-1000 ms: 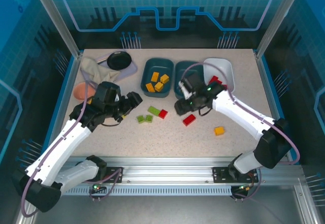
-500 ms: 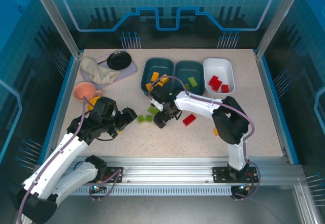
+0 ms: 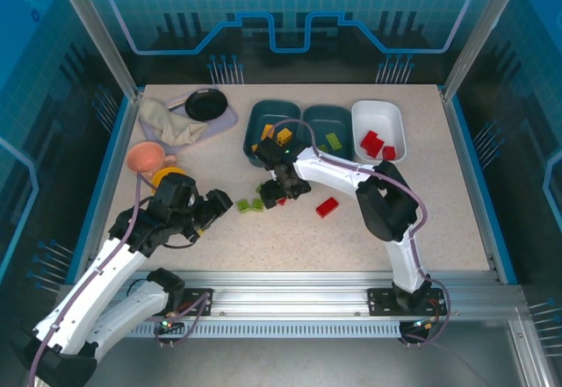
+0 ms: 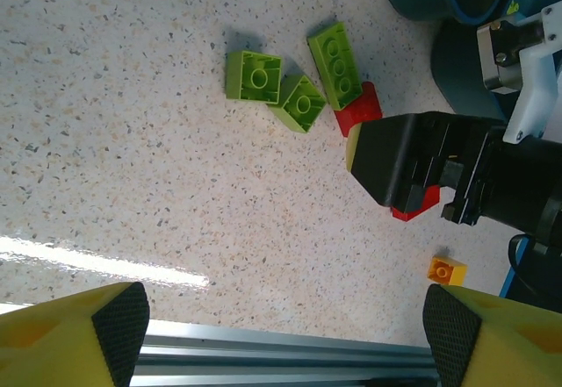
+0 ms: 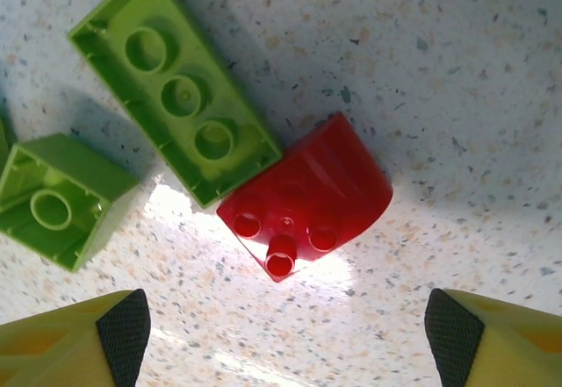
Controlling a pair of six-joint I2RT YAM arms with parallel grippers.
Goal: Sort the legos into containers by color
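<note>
Right hand [image 5: 288,339] spread wide and empty above red brick [image 5: 303,198], which lies on worktop [image 5: 457,97] touching long green brick [image 5: 176,84]; risk: closing here could snag the green one too, mis-sorting it.

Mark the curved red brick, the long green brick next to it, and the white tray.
curved red brick [image 5: 316,185]: right wrist view, its curved face.
long green brick [image 5: 184,96]: right wrist view, middle ring of its underside.
white tray [image 3: 379,117]: top external view, bare floor at far end.
</note>
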